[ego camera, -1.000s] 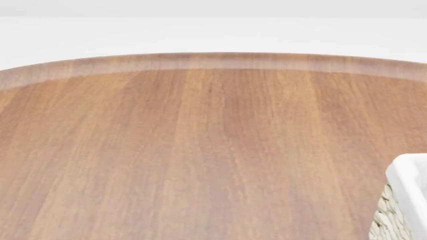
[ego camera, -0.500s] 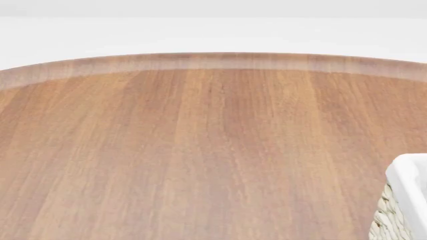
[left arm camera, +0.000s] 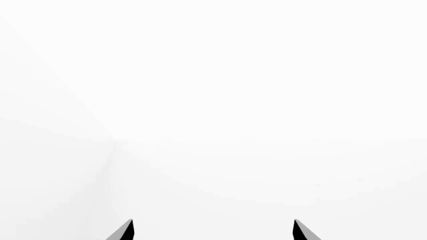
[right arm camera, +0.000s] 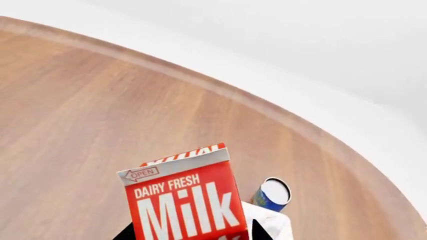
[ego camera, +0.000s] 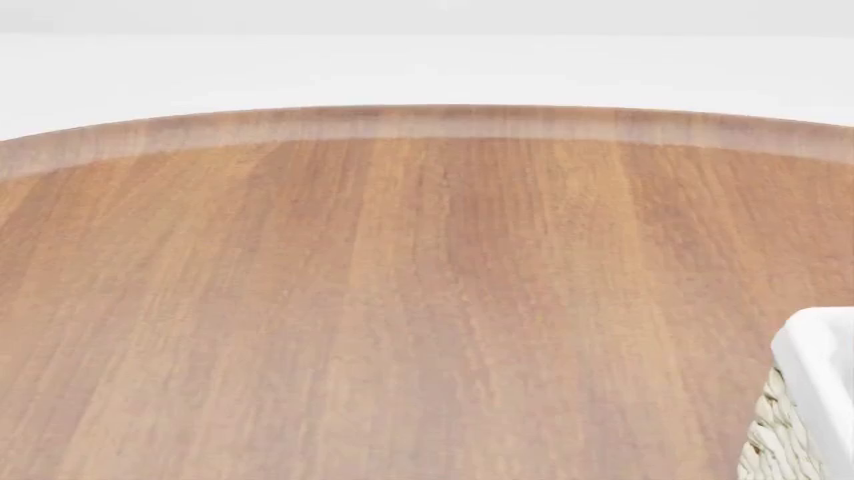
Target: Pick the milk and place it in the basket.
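Note:
The milk (right arm camera: 181,200) is a red-topped carton with white "Milk" lettering, seen only in the right wrist view. It stands between the dark fingertips of my right gripper (right arm camera: 192,233), which close against both its sides, with the wooden table (right arm camera: 80,115) behind it. A corner of the basket (ego camera: 817,400) shows at the lower right of the head view, with woven wicker under a white liner. My left gripper (left arm camera: 213,231) is open and empty, facing only blank white. Neither gripper shows in the head view.
A small blue can with a white top (right arm camera: 272,194) lies beside the milk, with a white object (right arm camera: 272,224) below it. The round table's curved far edge (ego camera: 427,122) runs across the head view, with white floor beyond.

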